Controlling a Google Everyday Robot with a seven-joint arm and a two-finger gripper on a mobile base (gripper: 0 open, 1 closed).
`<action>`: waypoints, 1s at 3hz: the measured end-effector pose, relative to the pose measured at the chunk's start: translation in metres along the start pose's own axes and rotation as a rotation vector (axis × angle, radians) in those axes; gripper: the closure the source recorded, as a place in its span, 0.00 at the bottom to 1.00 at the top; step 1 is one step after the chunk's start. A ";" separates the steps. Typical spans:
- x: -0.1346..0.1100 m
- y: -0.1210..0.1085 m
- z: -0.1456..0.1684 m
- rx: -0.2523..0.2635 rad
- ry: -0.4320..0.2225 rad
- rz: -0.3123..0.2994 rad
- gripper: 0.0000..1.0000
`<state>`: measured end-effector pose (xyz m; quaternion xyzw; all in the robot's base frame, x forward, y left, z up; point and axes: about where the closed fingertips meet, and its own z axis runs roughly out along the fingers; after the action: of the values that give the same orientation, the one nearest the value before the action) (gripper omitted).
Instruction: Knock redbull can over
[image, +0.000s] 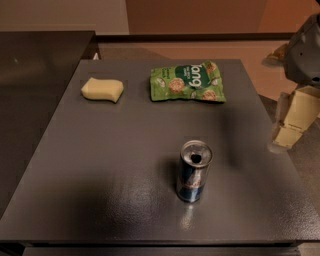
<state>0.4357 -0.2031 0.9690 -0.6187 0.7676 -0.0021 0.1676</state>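
The redbull can (193, 171) stands upright on the dark table (100, 175), near its front and right of the middle. It has blue and silver sides and an open silver top. My gripper (292, 120), cream-coloured under a grey arm (306, 50), hangs at the right edge of the view, just beyond the table's right edge. It is well to the right of the can and a little farther back, and does not touch it.
A green snack bag (187, 81) lies flat at the back middle of the table. A pale yellow sponge (102, 90) lies at the back left. A second dark surface (35, 75) adjoins the table on the left.
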 end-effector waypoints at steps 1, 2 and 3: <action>-0.020 0.020 0.021 -0.075 -0.106 -0.061 0.00; -0.048 0.050 0.038 -0.172 -0.225 -0.132 0.00; -0.072 0.080 0.051 -0.238 -0.339 -0.189 0.00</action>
<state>0.3855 -0.1058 0.9220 -0.6947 0.6620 0.1768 0.2189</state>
